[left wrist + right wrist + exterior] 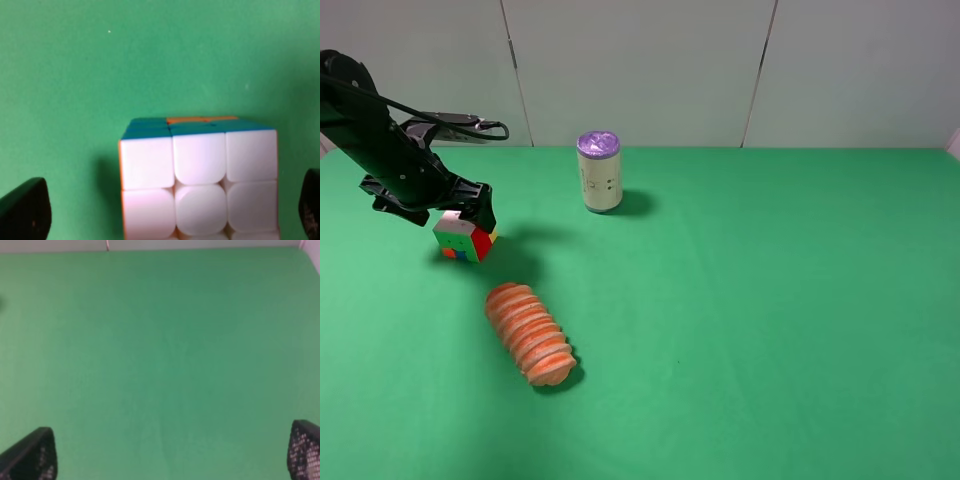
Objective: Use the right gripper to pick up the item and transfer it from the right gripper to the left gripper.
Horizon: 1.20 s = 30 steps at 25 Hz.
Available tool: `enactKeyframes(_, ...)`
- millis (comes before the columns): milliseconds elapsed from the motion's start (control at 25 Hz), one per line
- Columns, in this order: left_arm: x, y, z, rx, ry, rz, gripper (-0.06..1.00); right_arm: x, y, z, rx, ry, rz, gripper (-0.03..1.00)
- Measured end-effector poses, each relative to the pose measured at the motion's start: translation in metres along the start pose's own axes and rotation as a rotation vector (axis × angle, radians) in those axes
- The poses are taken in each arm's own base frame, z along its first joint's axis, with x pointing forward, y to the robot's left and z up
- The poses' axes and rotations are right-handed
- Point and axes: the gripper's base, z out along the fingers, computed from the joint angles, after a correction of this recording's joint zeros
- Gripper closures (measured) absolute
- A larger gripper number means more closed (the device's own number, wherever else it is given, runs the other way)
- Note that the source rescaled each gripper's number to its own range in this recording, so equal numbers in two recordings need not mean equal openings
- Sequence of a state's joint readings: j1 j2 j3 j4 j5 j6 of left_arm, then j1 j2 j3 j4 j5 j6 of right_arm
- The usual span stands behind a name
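The left gripper (460, 212) hung right over the puzzle cube (465, 238) at the far left of the green table (770, 300). Its two black fingers stood wide apart, one on each side of the cube and not pressing it, so the cube was let go. The cube (199, 180) seemed to sit on the table under that gripper, white face up toward the wrist camera. That fits a hand-over that looked done, with the cube set down on the left side.

The right gripper (172, 460) was spread open too and held nothing. Under it was only bare green cloth.

A ridged orange loaf (530, 334) lay nearer, just right of the cube. A purple-lidded can (600, 171) stood farther back.

The right arm did not show in the high view. The left gripper hid the cube's top there. In the wrist views only the finger tips showed at the edges, and the cube's lower part was cut off.
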<state>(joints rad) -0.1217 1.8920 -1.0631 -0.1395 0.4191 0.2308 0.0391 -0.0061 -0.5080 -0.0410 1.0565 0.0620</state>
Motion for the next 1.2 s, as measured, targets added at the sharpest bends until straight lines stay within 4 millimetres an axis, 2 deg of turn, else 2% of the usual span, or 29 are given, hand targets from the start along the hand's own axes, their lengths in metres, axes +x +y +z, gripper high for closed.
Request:
enactKeyframes(200,-0.001,-0.001,-0.008,0.008,0.023,0.007,-0.05,0.000,0.000,0.000,0.000,0.000,0.000,-0.03)
enactKeyframes(640,0.001,-0.006,-0.060,0.004,0.058,0.003,-0.05,0.000,0.000,0.000,0.000,0.000,0.000,-0.03)
enactKeyframes(1040,0.018,-0.013,-0.130,-0.011,0.007,-0.023,-0.05,0.000,0.000,0.000,0.000,0.000,0.000,-0.03)
enactKeyframes(1200,0.035,-0.016,-0.157,-0.025,-0.049,-0.036,-0.05,0.000,0.000,0.000,0.000,0.000,0.000,-0.03)
